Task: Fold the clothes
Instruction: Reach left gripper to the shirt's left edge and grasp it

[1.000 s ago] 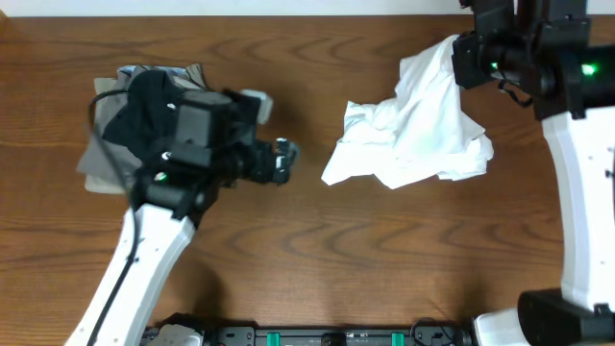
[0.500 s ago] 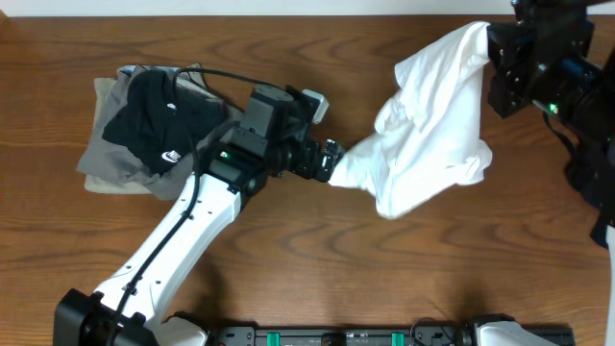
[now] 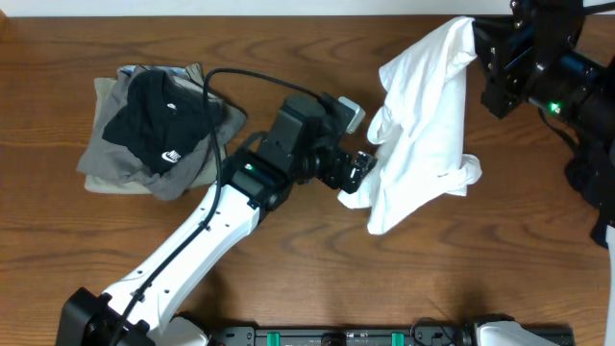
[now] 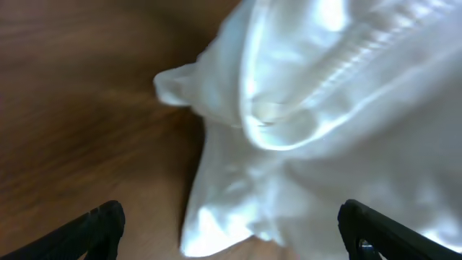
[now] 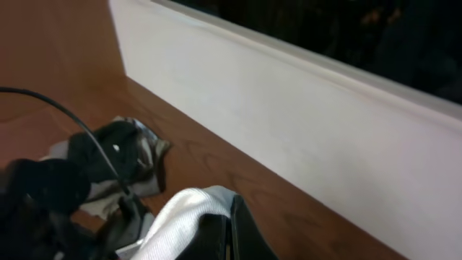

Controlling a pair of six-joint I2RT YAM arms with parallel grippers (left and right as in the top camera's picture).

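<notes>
1. Left gripper (image 3: 359, 176): fingers spread wide and holding nothing. In the wrist view the two dark fingertips (image 4: 101, 224) sit at the lower corners of the frame. White cloth fills the space ahead of them; whether they touch it I cannot tell.
2. Right gripper (image 3: 478, 43), upper right of the overhead view: closed on a bunched top edge of the white T-shirt (image 3: 423, 115). Its wrist view shows white fabric pinched at the dark fingers (image 5: 242, 235).
3. The shirt is plain white, creased and twisted. It hangs from the upper right and drapes down to centre-right, and its lower folds hang above the wooden table (image 3: 288, 38) just beside the left gripper.
4. Pile of clothes (image 3: 115, 168), left of frame, well apart from the shirt: a black garment (image 3: 149, 120) with a small white logo on top, with grey and khaki layers beneath.
5. Count: one white shirt, one pile, one black piece. The lower layers cannot be counted. Two arms, two grippers.
</notes>
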